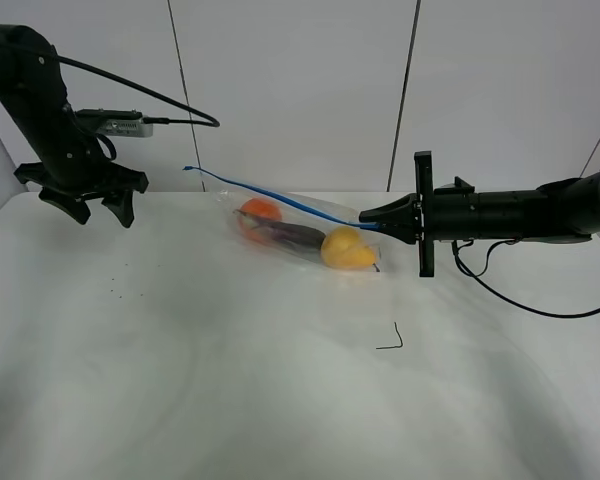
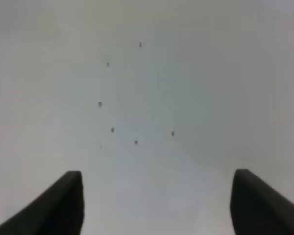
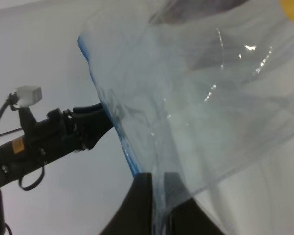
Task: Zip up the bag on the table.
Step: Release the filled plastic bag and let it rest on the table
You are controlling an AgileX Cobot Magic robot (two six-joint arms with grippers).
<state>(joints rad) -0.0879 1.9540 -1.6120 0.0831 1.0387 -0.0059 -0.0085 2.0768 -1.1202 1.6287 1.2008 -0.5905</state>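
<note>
At the table's (image 1: 230,380) rear centre, the bag (image 1: 300,235) lies with 3 pieces of produce inside, its blue zip strip (image 1: 270,195) raised off the surface. The right gripper (image 1: 370,218) is clamped on the strip's right end. The left gripper (image 1: 102,210) hangs at far left, fingers spread wide and empty, well apart from the bag.

White worktop (image 1: 180,390) carried a clear produce bag (image 1: 302,236) at twelve o'clock, dark specks (image 1: 120,290) at ten o'clock.
</note>
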